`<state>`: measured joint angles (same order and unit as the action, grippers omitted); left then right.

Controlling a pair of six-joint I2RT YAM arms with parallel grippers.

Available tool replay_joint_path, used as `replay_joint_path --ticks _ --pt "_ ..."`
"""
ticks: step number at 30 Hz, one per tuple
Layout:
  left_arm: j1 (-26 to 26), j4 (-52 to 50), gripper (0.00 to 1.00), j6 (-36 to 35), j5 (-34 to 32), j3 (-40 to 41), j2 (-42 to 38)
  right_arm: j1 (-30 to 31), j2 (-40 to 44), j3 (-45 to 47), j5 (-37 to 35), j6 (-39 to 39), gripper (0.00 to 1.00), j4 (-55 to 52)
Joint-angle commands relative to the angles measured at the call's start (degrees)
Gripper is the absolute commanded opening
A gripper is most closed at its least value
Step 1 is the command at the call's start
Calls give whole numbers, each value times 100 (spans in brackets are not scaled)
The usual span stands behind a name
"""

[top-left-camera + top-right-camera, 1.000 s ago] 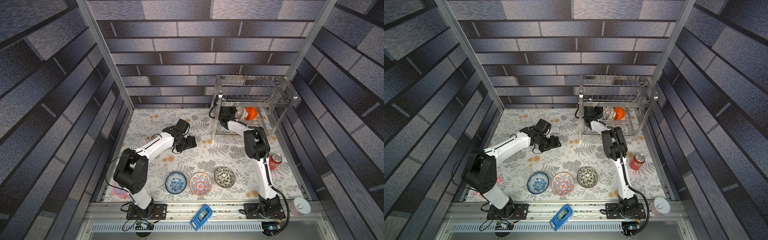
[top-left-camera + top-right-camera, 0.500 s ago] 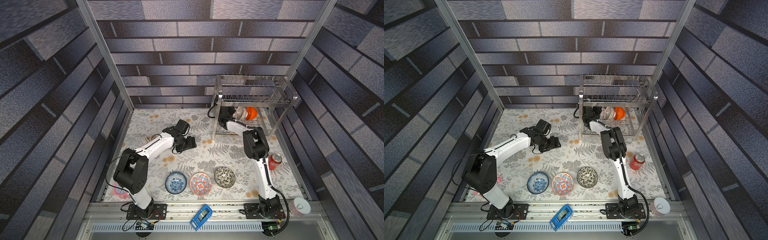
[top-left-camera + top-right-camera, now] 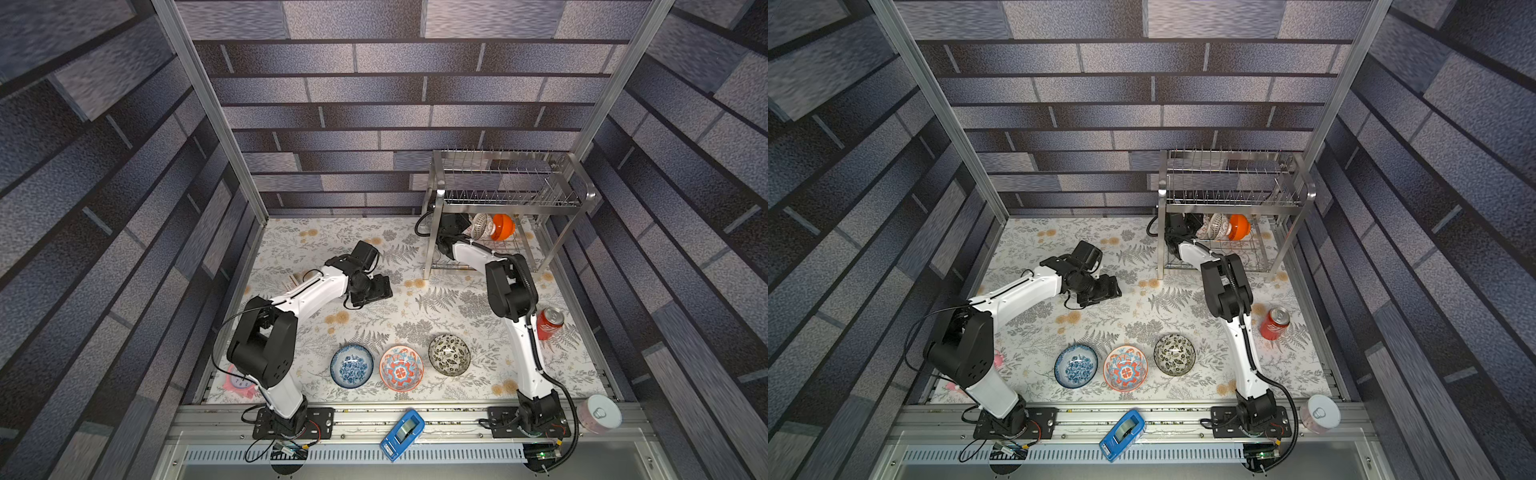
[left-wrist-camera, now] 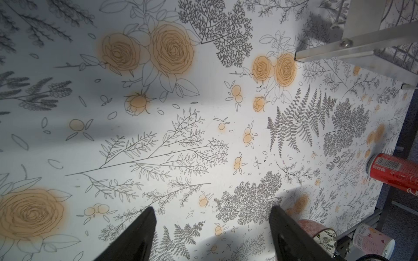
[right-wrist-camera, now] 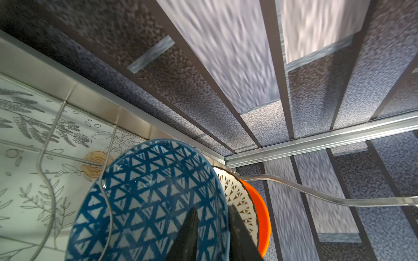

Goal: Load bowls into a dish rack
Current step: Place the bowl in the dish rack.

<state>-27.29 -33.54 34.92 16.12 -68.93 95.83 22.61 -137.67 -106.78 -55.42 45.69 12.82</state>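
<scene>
- Blue triangle-patterned bowl sits on edge in dish rack, right gripper straddling its rim; clamped or loosened, unclear.
- A snag on withdrawal could tip it over.

Black fingers stand wide apart over the floral cloth.

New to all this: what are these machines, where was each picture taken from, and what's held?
Two robot arms, left arm and right arm, work over a flowered tablecloth. Two pictures look down from overhead; two come from wrist cameras. On the cloth lie the blue-white floral bowl, red-and-blue medallion bowl and black-and-white floral bowl. The dish rack holds the white lattice bowl and orange bowl. The left end effector is open, empty. The right end effector straddles the rim of the blue triangle bowl beside them; whether it grips, I cannot tell.
</scene>
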Motion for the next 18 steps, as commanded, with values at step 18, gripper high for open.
replay_joint_path --ticks 18 --pt "48 23 81 -4 -32 115 -295 94 454 -32 642 -1180 48 -942"
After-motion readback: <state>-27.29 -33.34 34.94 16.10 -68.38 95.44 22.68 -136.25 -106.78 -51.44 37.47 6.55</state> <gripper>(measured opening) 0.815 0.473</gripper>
